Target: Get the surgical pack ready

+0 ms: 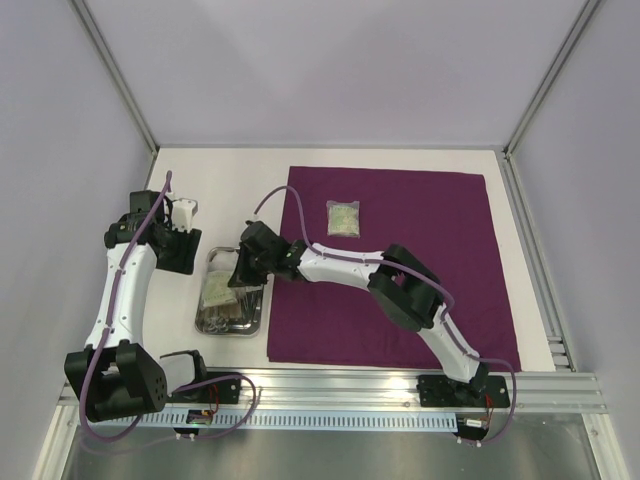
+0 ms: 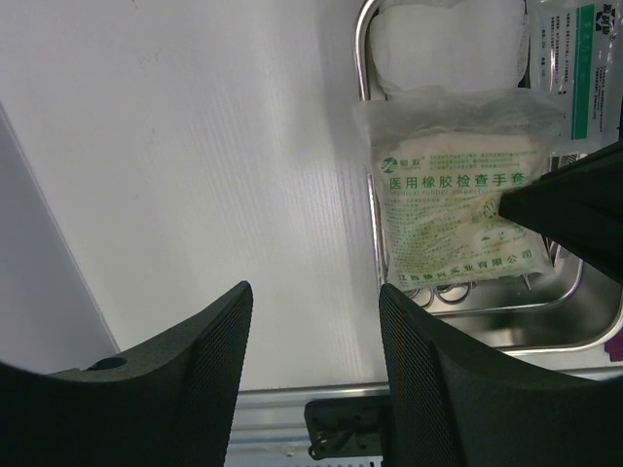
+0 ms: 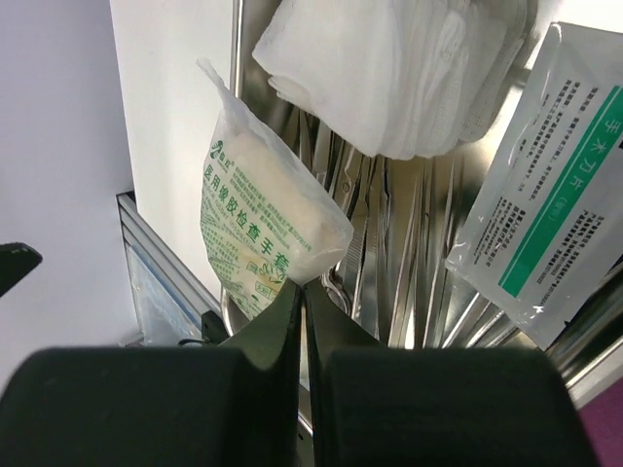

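Note:
The deep-purple sheet (image 1: 400,290) lies flat on the table with one glove packet (image 1: 343,218) resting on it. To its left stands the steel tray (image 1: 228,333). My right gripper (image 3: 300,284) hangs over the tray, shut on the corner of a clear packet of white gloves (image 3: 258,224), which the left wrist view shows lifted above the tray (image 2: 574,316). White gauze pads (image 3: 389,68), metal scissors and tweezers (image 3: 384,243) and a green-striped packet (image 3: 540,214) lie in the tray. My left gripper (image 2: 313,321) is open and holds nothing, over bare table left of the tray.
An aluminium rail (image 1: 340,385) runs along the near table edge. Grey side walls (image 1: 60,150) close in on the left and right. The tray's rim (image 2: 373,195) lies just right of my left fingers (image 2: 443,389).

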`<action>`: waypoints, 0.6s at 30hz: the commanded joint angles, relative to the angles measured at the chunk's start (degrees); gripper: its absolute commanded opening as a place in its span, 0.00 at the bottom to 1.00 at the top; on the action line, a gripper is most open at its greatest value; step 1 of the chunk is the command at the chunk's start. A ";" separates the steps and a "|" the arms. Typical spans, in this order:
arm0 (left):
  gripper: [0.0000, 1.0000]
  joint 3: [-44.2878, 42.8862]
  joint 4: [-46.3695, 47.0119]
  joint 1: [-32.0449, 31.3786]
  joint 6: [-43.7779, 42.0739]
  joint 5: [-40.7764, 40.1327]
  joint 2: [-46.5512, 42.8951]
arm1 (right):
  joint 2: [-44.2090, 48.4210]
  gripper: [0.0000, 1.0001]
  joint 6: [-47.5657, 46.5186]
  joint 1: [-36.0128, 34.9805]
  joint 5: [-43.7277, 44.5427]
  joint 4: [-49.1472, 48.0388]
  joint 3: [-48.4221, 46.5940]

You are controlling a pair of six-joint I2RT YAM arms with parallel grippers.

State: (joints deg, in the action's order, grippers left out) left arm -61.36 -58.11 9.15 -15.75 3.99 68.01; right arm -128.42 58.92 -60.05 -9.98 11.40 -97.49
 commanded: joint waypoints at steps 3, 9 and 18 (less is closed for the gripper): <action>0.64 -1.92 -0.60 0.35 0.10 -0.47 -1.56 | -1.92 0.00 3.39 -0.07 1.11 -0.06 -2.53; 0.64 -1.83 -0.52 0.35 0.28 -0.03 -1.12 | -2.45 0.01 4.63 -0.15 -0.22 0.20 -1.30; 0.64 -1.83 -0.25 0.35 0.37 0.40 -0.77 | -2.01 0.00 4.72 -0.15 0.13 0.91 -0.33</action>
State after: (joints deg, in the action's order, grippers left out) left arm -61.36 -58.08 9.15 -15.75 4.01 67.96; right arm -130.50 62.74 -60.03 -9.93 12.64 -97.84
